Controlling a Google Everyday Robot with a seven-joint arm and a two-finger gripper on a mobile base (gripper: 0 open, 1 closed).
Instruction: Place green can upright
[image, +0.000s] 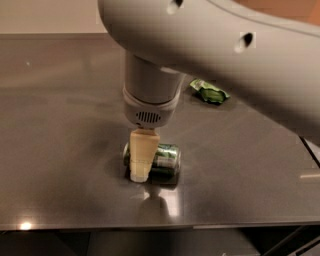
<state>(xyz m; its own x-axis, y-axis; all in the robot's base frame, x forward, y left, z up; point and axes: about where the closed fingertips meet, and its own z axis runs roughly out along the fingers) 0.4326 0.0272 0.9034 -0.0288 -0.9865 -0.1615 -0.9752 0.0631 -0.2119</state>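
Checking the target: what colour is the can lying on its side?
The green can is shiny dark green, camera view; gripper sits over it.

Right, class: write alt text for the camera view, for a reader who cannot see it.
The robot's tool is above a green can lying on its side on a dark table. A light green snack bag lies farther back.

one green can (168, 156), on its side, mid table. one light green snack bag (210, 92), 1 o'clock from can, well apart. one gripper (141, 164), above can's 9 o'clock end, overlapping it. one grey arm (150, 90), 12 o'clock above gripper. one dark table (60, 150). cans in view: one only.
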